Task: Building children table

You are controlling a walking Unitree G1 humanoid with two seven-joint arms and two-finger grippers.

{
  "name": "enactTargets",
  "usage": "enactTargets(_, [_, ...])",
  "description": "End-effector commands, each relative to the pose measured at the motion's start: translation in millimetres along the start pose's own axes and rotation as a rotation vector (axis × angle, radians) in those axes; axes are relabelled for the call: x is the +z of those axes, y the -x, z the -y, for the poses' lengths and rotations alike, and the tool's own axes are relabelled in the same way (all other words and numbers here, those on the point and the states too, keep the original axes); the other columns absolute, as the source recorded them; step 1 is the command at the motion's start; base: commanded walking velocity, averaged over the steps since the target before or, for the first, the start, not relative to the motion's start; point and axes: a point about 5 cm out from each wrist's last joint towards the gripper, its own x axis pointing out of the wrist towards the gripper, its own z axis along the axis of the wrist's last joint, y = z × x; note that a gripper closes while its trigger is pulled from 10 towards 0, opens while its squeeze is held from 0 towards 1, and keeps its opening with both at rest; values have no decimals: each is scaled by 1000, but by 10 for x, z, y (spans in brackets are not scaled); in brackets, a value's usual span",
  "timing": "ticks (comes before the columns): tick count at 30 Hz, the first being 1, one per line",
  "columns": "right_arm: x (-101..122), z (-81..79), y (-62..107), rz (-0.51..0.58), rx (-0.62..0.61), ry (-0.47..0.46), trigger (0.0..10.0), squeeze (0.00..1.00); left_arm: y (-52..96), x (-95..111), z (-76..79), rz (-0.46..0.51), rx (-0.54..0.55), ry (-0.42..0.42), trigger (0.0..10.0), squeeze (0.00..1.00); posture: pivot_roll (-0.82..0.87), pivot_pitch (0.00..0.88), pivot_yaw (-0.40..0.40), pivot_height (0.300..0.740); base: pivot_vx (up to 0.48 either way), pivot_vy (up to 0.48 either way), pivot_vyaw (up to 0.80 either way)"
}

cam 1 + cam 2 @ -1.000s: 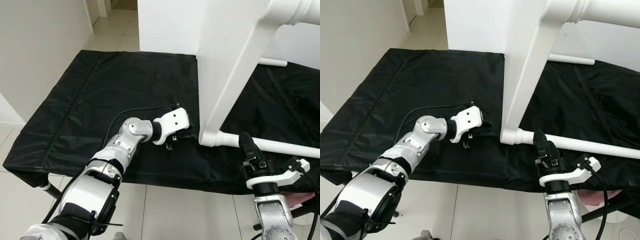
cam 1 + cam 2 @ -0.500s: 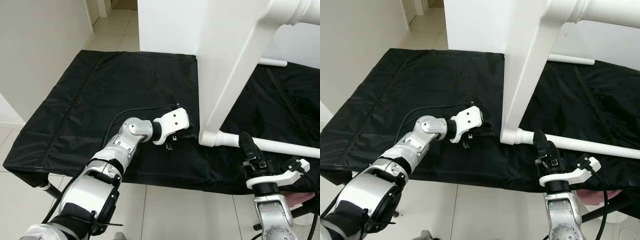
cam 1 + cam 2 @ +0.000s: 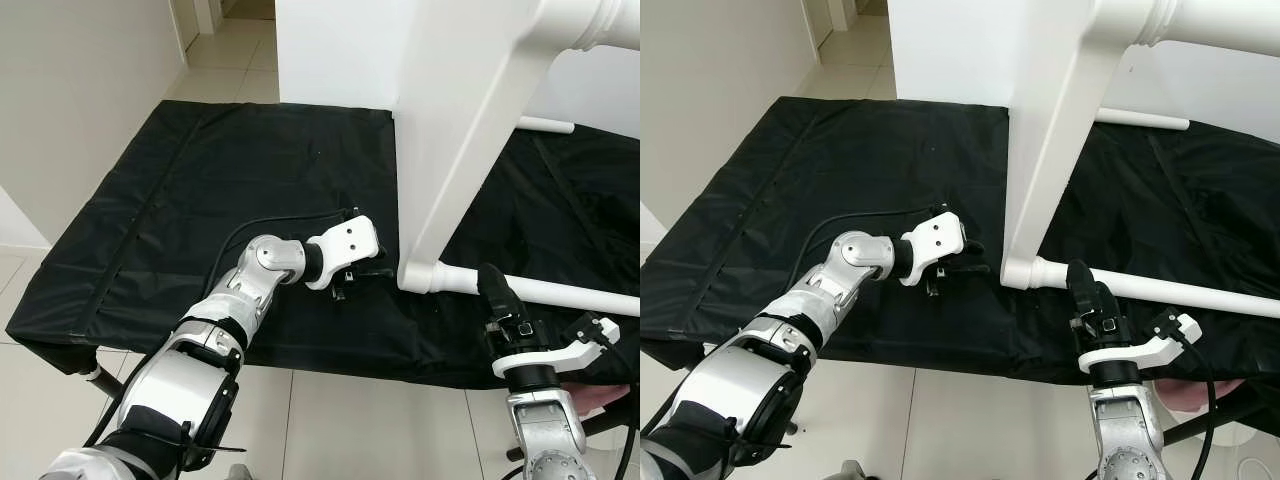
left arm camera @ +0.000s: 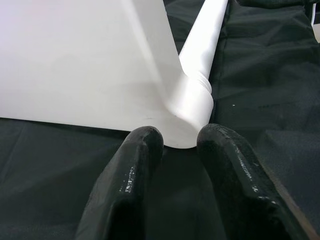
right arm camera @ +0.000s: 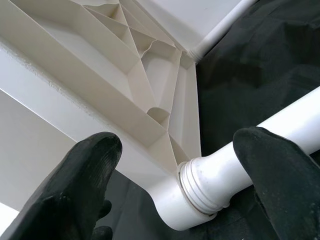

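Observation:
A white children's table [image 3: 450,150] stands on its side on a black cloth [image 3: 200,200]. One round leg [image 3: 560,292] runs to the right from the low corner joint [image 3: 425,275], and another leg [image 3: 600,20] sticks out at the top. My left gripper [image 3: 382,266] lies on the cloth just left of that corner. Its fingers [image 4: 140,150] are apart with a clear gap between them, holding nothing. My right gripper [image 3: 490,278] points up at the lower leg from the front. It is open, with its fingertips [image 5: 95,155] spread on either side of the joint [image 5: 200,185].
The cloth-covered platform ends at a front edge [image 3: 300,360] above pale floor tiles. A wall [image 3: 70,100] stands at the left and a white panel [image 3: 330,50] behind the platform. A third leg [image 3: 545,124] shows at the back right. Something pink [image 3: 600,400] sits by my right arm.

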Motion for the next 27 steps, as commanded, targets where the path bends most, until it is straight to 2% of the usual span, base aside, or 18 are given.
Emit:
enactTargets(1, [-189, -20, 52, 11, -54, -109, 10000, 0, -3, -13, -92, -12, 178, 9, 10000, 0, -98, 42, 108, 740, 0, 0, 0])
enactTargets(2, [-189, -20, 52, 11, -54, -109, 10000, 0, -3, -13, -92, -12, 178, 9, 10000, 0, -98, 42, 108, 740, 0, 0, 0])
enactTargets(3, [-189, -53, 28, 11, -33, -103, 10000, 0, 18, -24, -79, -4, 182, 15, 10000, 0, -94, 0, 0, 740, 0, 0, 0])
enactTargets(4, [-191, -17, -46, 6, -11, -85, 10000, 0, 58, -38, -93, -13, 196, 5, 10000, 0, -75, 0, 0, 740, 0, 0, 0])
enactTargets(8, [-179, 59, -166, 5, 7, -47, 10000, 0, 108, -52, -122, -20, 224, 0, 10000, 0, -76, 0, 0, 740, 0, 0, 0])
enactTargets(27, [-193, 79, -305, -7, 51, -15, 10000, 0, 137, -24, -157, 7, 251, 5, 10000, 0, -76, 0, 0, 740, 0, 0, 0])
